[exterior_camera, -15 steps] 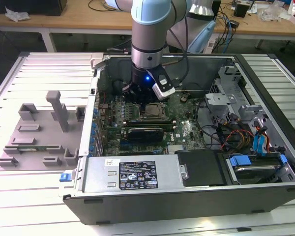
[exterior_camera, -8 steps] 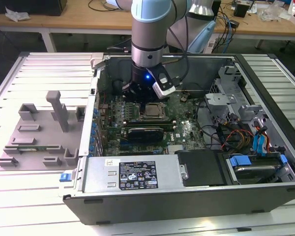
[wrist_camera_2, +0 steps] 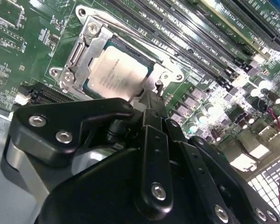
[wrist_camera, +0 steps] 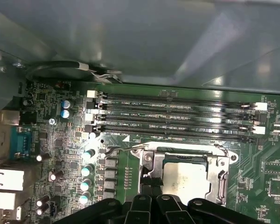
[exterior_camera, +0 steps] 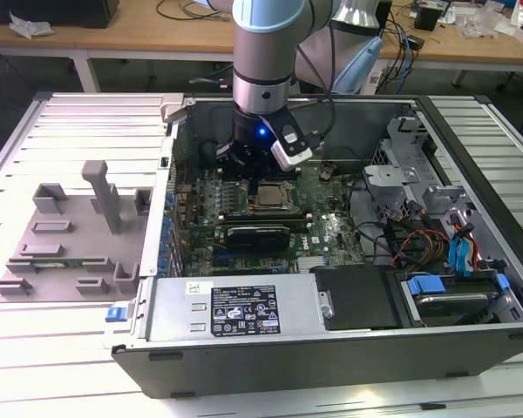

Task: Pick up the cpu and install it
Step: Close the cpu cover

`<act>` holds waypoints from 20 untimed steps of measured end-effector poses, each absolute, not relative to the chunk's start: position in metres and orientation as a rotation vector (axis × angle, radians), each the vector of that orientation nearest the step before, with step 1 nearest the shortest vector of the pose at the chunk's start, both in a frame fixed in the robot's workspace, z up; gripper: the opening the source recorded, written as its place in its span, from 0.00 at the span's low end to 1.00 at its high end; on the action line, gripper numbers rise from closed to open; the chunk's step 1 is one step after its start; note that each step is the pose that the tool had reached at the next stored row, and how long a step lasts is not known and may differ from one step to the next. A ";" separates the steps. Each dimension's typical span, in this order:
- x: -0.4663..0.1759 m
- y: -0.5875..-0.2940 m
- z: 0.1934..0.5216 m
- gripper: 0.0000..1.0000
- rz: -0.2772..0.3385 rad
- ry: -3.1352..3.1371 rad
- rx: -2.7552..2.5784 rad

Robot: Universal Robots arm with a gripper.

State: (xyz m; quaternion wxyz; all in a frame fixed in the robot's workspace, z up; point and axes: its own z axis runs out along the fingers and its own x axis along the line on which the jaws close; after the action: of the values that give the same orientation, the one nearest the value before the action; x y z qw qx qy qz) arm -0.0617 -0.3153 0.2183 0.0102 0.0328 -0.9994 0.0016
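The arm (exterior_camera: 263,43) reaches straight down into an open computer case (exterior_camera: 331,353) that lies on its side on a pale slatted desk (exterior_camera: 70,122). Its gripper (exterior_camera: 260,170) hangs low over the green motherboard (exterior_camera: 336,231), directly above the processor socket. The cpu (exterior_camera: 268,198) is inside the case, in that socket. In both wrist views its silver-grey top (wrist_camera_2: 117,70) (wrist_camera: 185,179) faces up within the socket frame (wrist_camera_2: 91,44) (wrist_camera: 222,170), whose bright metal edges border it on all sides. It seems to lie flat and level there, though the gripper's black body covers its near edge, so full seating is uncertain. The gripper (wrist_camera_2: 151,100) (wrist_camera: 149,186) is just beside that covered edge of the chip. From these angles it cannot be told whether it is clenched on the cpu, merely touching it, or released. A row of long dark memory slots (wrist_camera: 177,116) runs parallel to one side of the socket, and a column of small silver-topped capacitors (wrist_camera: 87,170) stands on the board beside the frame. In the exterior view a grey moulded holder (exterior_camera: 70,231) with upright blocks sits on the desk outside the case, toward the exterior view's left and well apart from the gripper. A labelled metal power supply box (exterior_camera: 244,305) fills the near part of the case, and a tangle of coloured cables (exterior_camera: 410,239) lies toward the exterior view's right.
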 end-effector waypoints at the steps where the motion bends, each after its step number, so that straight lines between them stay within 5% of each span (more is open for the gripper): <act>1: -0.062 -0.315 0.221 0.11 0.005 -3.119 0.102; 20: -0.031 -0.315 0.247 0.11 0.005 -3.120 0.102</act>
State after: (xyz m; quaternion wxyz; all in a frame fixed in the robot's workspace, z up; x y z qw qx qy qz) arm -0.0307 -0.3153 0.2474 0.0101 0.0328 -0.9994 0.0015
